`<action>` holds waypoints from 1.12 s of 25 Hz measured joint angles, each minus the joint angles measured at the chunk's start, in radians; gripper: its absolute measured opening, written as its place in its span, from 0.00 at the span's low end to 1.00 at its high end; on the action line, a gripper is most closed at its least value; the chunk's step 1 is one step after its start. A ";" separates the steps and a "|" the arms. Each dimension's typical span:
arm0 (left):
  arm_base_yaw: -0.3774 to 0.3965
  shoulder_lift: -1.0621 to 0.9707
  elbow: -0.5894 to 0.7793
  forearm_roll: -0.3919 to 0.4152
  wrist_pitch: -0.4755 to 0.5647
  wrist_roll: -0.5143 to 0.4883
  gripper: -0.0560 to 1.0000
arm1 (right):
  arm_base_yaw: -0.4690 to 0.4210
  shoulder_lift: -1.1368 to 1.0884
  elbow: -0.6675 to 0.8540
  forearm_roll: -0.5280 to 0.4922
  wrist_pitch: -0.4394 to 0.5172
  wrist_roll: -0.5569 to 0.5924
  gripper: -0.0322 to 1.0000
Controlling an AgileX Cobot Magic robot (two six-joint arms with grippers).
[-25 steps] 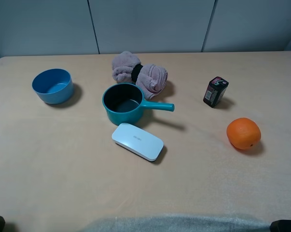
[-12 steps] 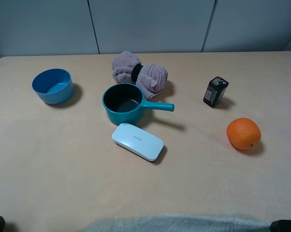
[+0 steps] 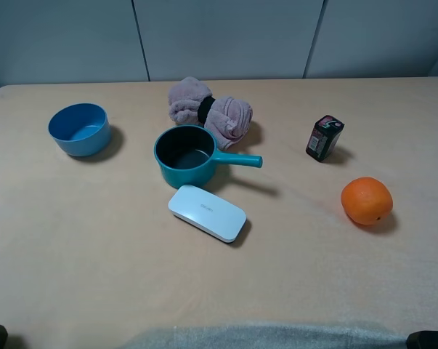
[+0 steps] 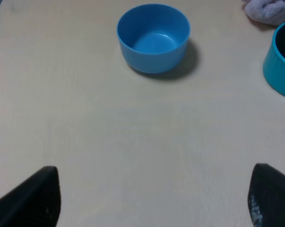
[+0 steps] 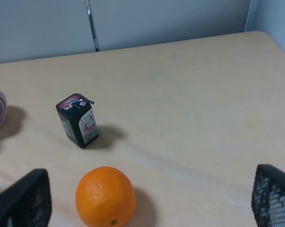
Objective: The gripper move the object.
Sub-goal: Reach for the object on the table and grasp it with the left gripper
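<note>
From the exterior high view, the round, plain mid-blue plastic bowl (image 3: 78,129) stands upright and empty on the pale tan surface (image 3: 95,247). It is at the far left, well apart from everything else. Its nearest neighbour is a teal pot with a straight handle (image 3: 186,156). A rolled mauve towel with a black band (image 3: 210,109) lies behind the pot, and a white rounded plastic case (image 3: 206,212) lies just in front of it. A small dark carton (image 3: 325,137) and an orange (image 3: 366,200) sit off to the right. Only dark slivers show at the lower corners, too little to tell anything about either arm.

In the left wrist view, the left gripper (image 4: 154,189) is spread wide and holds nothing. Its dark fingers (image 4: 36,198) show at the frame's corners, with bare surface between them. The bowl (image 4: 153,38) lies ahead of it, clearly apart and roughly in line with the gap, with the pot's rim (image 4: 281,61) off to one side.

The bowl looks light, stiff and smooth-walled, so it is probably slippery and quick to skid or tip if nudged. A pinch on the rim seems the surest hold — one finger inside, one outside — on the side nearest the gripper. Whether the jaws could span the whole bowl I cannot tell.

In the right wrist view, the right gripper (image 5: 149,194) is likewise wide open and empty, facing the orange (image 5: 105,196) and the carton (image 5: 77,119). The bowl is out of this view.
</note>
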State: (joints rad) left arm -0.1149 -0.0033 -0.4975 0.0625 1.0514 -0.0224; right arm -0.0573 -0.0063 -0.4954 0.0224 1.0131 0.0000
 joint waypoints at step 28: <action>0.014 0.401 -0.061 0.004 -0.025 0.002 0.82 | 0.000 0.000 0.000 0.000 0.000 0.000 0.68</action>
State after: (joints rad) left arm -0.1010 0.3982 -0.5588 0.0661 1.0263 -0.0205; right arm -0.0573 -0.0063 -0.4954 0.0224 1.0131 0.0000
